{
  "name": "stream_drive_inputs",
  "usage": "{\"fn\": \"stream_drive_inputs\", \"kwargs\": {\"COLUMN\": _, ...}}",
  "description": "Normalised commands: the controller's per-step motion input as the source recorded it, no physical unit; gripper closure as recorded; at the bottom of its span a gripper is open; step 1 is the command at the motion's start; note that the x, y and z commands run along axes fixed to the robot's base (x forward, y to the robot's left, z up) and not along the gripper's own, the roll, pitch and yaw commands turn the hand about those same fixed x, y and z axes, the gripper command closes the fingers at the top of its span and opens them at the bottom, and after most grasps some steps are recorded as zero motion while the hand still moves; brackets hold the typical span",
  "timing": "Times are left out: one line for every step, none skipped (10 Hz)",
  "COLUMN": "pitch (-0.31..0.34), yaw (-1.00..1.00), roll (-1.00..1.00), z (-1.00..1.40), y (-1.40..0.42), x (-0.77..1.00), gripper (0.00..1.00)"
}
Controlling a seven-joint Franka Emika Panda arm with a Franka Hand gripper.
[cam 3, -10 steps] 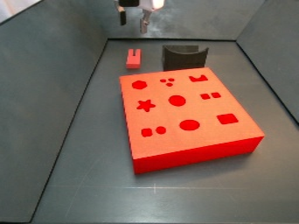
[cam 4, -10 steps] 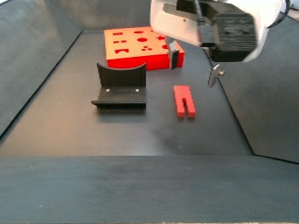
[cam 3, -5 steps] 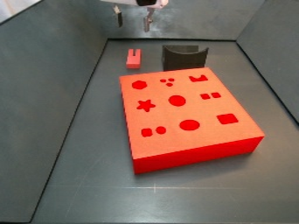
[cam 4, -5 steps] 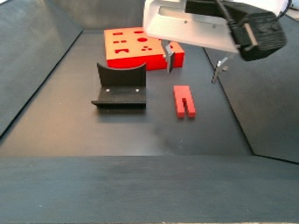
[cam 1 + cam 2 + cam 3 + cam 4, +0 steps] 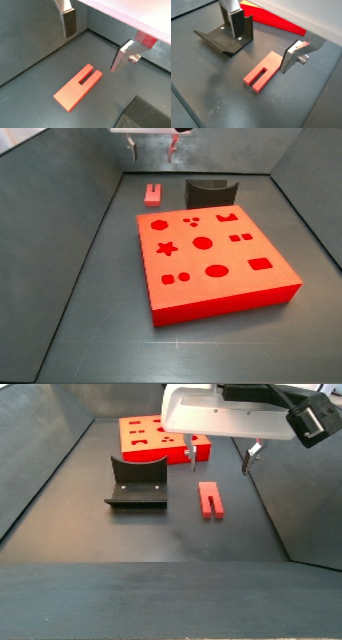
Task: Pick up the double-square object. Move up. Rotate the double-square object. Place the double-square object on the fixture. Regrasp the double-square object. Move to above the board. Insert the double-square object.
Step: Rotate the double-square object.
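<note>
The double-square object (image 5: pixel 79 86) (image 5: pixel 264 72) is a small red elongated block lying flat on the dark floor, and it shows in both side views (image 5: pixel 154 195) (image 5: pixel 210 498). My gripper (image 5: pixel 92 53) (image 5: pixel 262 54) hangs open above it with nothing between its fingers (image 5: pixel 69 22), which stand on either side of the block's end, clear of it. Both side views show the gripper (image 5: pixel 154 146) (image 5: pixel 221 459) well above the floor. The dark fixture (image 5: pixel 224 37) (image 5: pixel 136 482) (image 5: pixel 211 192) stands beside the block. The red board (image 5: pixel 214 258) (image 5: pixel 154 436) lies beyond the fixture.
Grey walls enclose the floor on all sides (image 5: pixel 80 188) (image 5: pixel 301 494). The block lies between the fixture and one side wall. The board's red edge (image 5: pixel 271 20) shows behind the fixture in a wrist view.
The hand has turned at the wrist over the block, so both fingers now show spread apart in the side views. The block, fixture and board have not moved.
</note>
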Motion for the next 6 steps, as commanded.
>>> {"fn": "stream_drive_inputs", "kwargs": {"pitch": -0.060, "yaw": 0.28, "roll": 0.01, "z": -0.03, "y": 0.00, "x": 0.03, "gripper": 0.00}}
{"fn": "stream_drive_inputs", "kwargs": {"pitch": 0.000, "yaw": 0.00, "roll": 0.00, "z": -1.00, "y": 0.00, "x": 0.00, "gripper": 0.00}}
{"fn": "stream_drive_inputs", "kwargs": {"pitch": -0.007, "yaw": -0.04, "roll": 0.00, "z": -1.00, "y": 0.00, "x": 0.01, "gripper": 0.00}}
{"fn": "stream_drive_inputs", "kwargs": {"pitch": -0.021, "yaw": -0.04, "roll": 0.00, "z": -1.00, "y": 0.00, "x": 0.02, "gripper": 0.00}}
{"fn": "stream_drive_inputs", "kwargs": {"pitch": -0.030, "yaw": -0.03, "roll": -0.02, "z": -1.00, "y": 0.00, "x": 0.02, "gripper": 0.00}}
{"fn": "stream_drive_inputs", "kwargs": {"pitch": -0.033, "yaw": -0.02, "roll": -0.03, "z": -1.00, "y": 0.01, "x": 0.03, "gripper": 0.00}}
